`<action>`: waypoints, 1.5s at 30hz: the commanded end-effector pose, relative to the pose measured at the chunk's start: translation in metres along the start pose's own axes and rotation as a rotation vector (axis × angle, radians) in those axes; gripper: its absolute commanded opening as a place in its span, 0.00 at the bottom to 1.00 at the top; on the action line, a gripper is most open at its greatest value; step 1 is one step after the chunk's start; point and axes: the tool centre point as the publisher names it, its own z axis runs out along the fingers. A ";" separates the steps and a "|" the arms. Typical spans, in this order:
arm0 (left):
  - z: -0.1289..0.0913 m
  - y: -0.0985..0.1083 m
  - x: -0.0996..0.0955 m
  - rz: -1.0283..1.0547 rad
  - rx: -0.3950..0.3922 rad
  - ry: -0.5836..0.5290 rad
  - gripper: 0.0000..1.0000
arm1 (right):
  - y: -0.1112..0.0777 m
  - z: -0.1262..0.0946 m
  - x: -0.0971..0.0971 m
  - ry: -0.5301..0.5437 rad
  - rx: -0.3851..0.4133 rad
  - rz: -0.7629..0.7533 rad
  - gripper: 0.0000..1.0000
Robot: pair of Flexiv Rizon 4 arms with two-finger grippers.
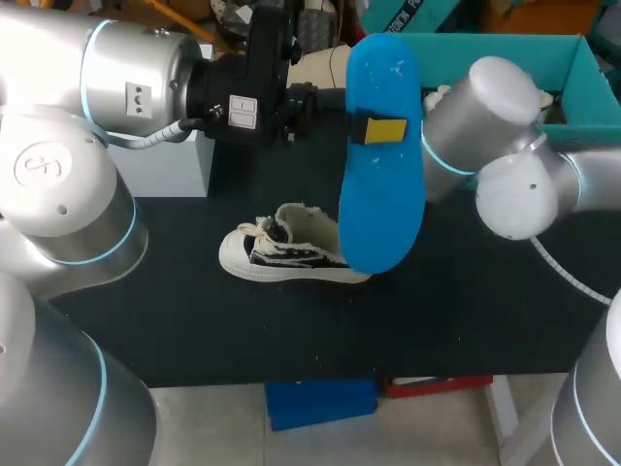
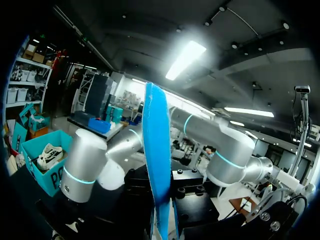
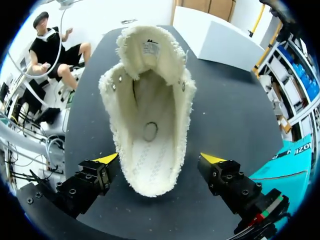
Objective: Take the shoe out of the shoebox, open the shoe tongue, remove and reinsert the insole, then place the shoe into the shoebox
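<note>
Black matting covers the table (image 1: 466, 320), and nearest on it sits the white shoe (image 1: 281, 254), sole down with its toe to the left. From above, its heel end is hidden behind the blue insole (image 1: 383, 194), which my left claw (image 1: 380, 129) holds up in the air over that end, one yellow tip pressed flat on its face. My left wrist camera sees the insole edge-on, rising straight ahead from between the black fingers and pinched from both sides. The yellow tips themselves do not show there.

My right claw (image 3: 160, 159) is covered by the insole in the overhead picture. Only my right arm (image 1: 505, 146) shows, coming in from the right. Its own wrist camera fills the gap. The fingers are spread wide, one yellow tip on each side of the shoe's heel end, close beside it but not touching. That camera looks straight down into the open shoe, whose tongue is laid back toward the toe and whose inner bed is bare.

Farther off, a white box (image 1: 165, 160) stands at the far left and the teal shoebox (image 1: 582, 68) at the far right. The left wrist camera shows a second shoe (image 2: 49, 155) lying inside that shoebox.
</note>
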 end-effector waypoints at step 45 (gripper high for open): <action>0.003 0.000 -0.001 0.000 0.001 -0.003 0.00 | 0.056 0.023 -0.042 0.011 0.464 -0.074 1.00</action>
